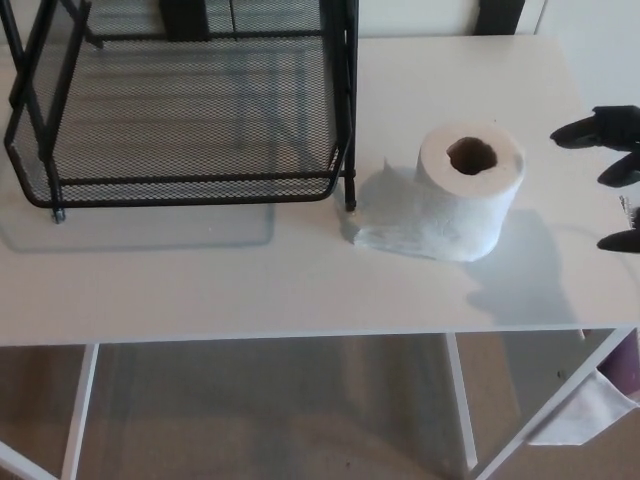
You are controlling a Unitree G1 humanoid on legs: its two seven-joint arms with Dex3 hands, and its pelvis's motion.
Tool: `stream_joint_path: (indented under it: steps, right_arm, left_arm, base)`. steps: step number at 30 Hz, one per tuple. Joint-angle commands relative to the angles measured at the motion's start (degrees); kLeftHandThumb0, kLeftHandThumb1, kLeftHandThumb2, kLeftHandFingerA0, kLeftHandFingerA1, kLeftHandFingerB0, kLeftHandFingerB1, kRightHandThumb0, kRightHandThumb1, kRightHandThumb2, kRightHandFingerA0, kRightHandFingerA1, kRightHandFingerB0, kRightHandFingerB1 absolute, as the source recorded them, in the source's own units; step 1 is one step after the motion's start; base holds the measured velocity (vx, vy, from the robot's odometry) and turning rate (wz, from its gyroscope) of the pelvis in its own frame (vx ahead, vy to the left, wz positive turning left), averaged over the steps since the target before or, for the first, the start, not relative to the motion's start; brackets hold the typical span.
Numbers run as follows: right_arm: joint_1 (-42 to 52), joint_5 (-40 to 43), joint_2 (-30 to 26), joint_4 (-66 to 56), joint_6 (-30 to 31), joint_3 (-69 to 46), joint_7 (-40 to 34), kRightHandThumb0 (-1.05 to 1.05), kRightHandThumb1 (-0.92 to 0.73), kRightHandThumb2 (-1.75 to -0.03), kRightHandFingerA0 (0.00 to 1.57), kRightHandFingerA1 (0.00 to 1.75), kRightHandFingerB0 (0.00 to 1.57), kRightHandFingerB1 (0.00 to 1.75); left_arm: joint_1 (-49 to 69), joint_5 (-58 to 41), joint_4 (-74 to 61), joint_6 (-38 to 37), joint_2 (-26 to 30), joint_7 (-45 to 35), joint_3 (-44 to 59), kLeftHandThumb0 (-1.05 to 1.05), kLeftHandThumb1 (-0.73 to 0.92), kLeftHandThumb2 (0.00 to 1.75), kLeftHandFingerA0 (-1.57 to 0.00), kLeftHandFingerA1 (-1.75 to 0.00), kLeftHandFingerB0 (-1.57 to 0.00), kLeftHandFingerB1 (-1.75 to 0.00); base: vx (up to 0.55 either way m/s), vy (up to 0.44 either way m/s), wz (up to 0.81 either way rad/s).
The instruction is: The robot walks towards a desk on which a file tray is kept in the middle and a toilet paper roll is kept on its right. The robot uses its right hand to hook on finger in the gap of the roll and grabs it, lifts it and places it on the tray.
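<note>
A white toilet paper roll point(468, 190) stands upright on the white desk point(250, 290), its brown core hole facing up and a loose sheet trailing to its left. The black wire-mesh file tray point(190, 110) sits at the back left of the roll, about a hand's width away. At the picture's right edge my right hand point(612, 165) hovers beside the roll with its black fingers point(585, 130) spread apart, holding nothing and not touching the roll. My left hand does not show.
The tray's black upright post point(349, 100) stands between the tray floor and the roll. The desk's front edge point(300, 338) runs across the lower picture, with white legs and floor below. A white cloth point(585, 410) hangs at the lower right.
</note>
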Motion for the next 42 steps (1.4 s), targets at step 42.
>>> stream_joint_path:
  steps: [42]
  right_arm:
    - [-6.1,-12.4,6.8,1.0,-0.5,5.6,3.8,-0.52,-0.6,-0.58,0.29,0.43,0.12,0.3]
  left_arm:
    - [-0.6,3.7,-0.4,-1.7,1.5,-1.3,-7.9,-1.05,0.78,0.94,-0.21,-1.21,0.0,-1.09]
  base:
    - [0.0,0.0,0.0]
